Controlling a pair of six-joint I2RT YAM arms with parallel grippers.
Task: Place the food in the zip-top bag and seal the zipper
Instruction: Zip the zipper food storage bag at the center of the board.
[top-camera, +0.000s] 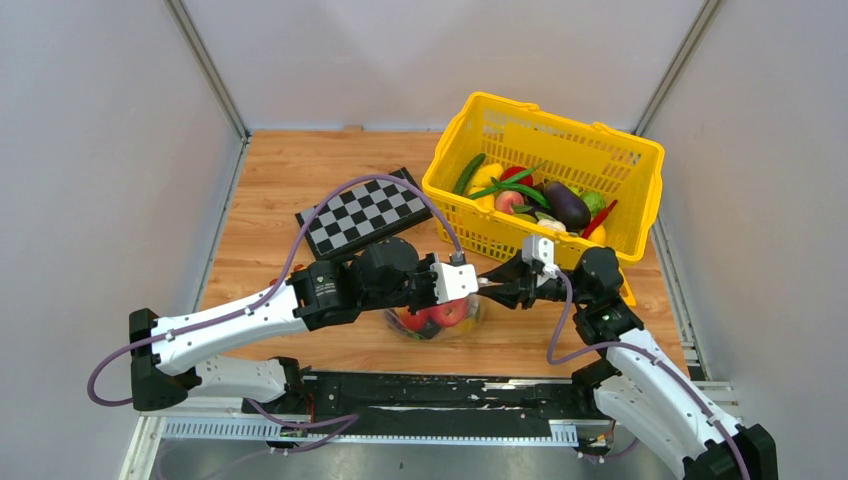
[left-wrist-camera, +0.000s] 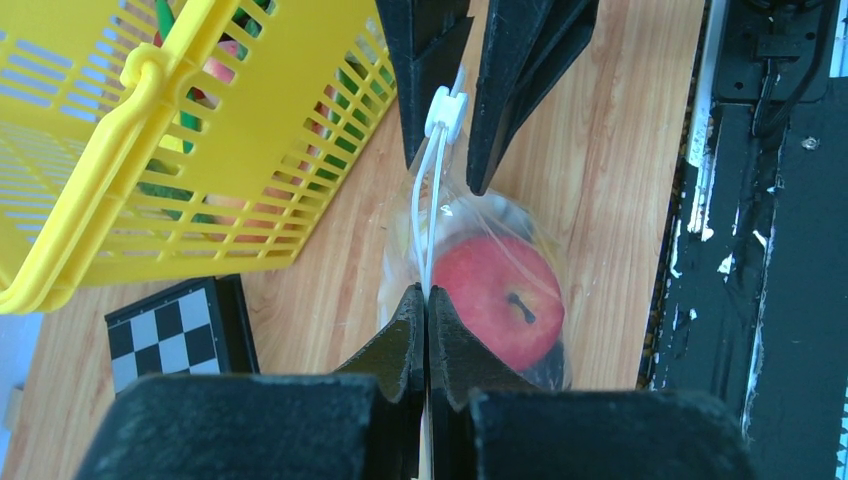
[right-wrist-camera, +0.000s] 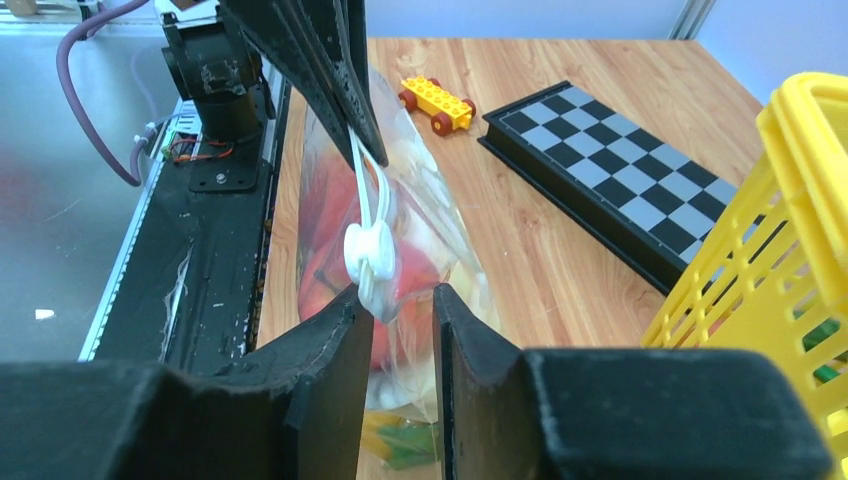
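Left tool (left-wrist-camera: 427, 295) pinches the zipper (left-wrist-camera: 431, 220); right tool (left-wrist-camera: 442, 172) straddles its slider (left-wrist-camera: 445, 112), seemingly loosely.

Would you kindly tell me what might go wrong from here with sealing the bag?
1. The slider sits off-centre in the open right gripper; closing may miss it.
2. The left gripper pinches only the thin zipper of the loaded bag; a hard pull might slip it free.
3. The basket stands close by the right arm; a wide sweep may bump it.
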